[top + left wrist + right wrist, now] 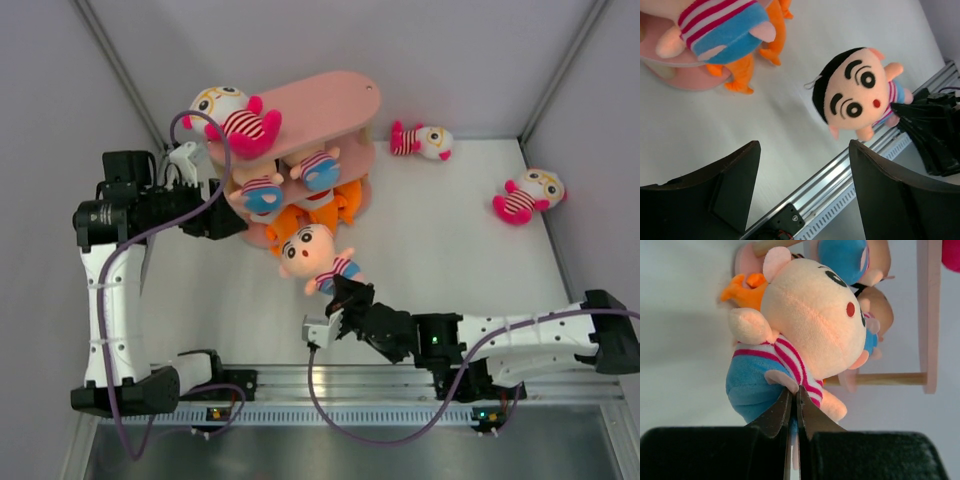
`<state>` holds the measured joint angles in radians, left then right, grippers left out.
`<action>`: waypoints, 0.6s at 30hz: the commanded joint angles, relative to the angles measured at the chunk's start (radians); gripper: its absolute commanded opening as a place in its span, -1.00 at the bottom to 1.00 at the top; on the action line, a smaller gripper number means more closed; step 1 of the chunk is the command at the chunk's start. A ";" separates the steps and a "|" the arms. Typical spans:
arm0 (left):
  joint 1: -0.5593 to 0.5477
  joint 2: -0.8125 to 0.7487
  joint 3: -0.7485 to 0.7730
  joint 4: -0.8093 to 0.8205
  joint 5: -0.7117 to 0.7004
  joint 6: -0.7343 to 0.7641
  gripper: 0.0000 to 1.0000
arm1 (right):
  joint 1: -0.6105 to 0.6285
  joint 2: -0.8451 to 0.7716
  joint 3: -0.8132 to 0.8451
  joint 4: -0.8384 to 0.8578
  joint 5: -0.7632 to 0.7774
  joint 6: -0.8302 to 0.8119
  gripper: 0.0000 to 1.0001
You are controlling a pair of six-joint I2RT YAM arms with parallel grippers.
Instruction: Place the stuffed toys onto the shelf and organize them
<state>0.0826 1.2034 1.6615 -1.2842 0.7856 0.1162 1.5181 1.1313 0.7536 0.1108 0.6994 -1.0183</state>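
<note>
top external view: your right claw [342,288] is clamped on the blue pants of a peach doll [312,255], which hangs in the air just in front of the shelf [330,100], head toward it. right wrist view shows you the fingertips pinched tight into the fabric. your left claw [804,150] sits at the shelf's left side, spread wide, holding nothing. on the shelf you have a white-headed doll [235,115] on the top board, two blue-pants dolls [265,192] on the middle board and orange fish [330,212] at the bottom. two more striped dolls [420,140] lie right of the shelf, apart from it.
</note>
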 commanded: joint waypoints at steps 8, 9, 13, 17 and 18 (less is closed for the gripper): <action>0.003 -0.149 -0.118 0.029 -0.275 0.111 0.58 | -0.027 -0.294 0.035 -0.203 0.130 0.405 -1.00; 0.003 -0.160 -0.127 0.031 -0.282 0.112 0.59 | -0.032 -0.339 0.038 -0.206 0.168 0.435 -1.00; 0.005 -0.183 -0.166 0.031 -0.330 0.114 0.60 | -0.096 -0.436 0.081 -0.261 0.146 0.539 -1.00; 0.002 -0.200 -0.190 0.031 -0.321 0.122 0.61 | -0.427 -0.398 0.193 -0.367 -0.067 0.666 -1.00; 0.003 -0.200 -0.192 0.031 -0.316 0.120 0.61 | -0.478 -0.351 0.240 -0.408 -0.099 0.678 -1.00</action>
<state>0.0826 1.0248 1.4773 -1.2816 0.4805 0.2211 1.1915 0.7200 0.8669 -0.2153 0.7155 -0.4671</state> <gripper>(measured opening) 0.801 0.020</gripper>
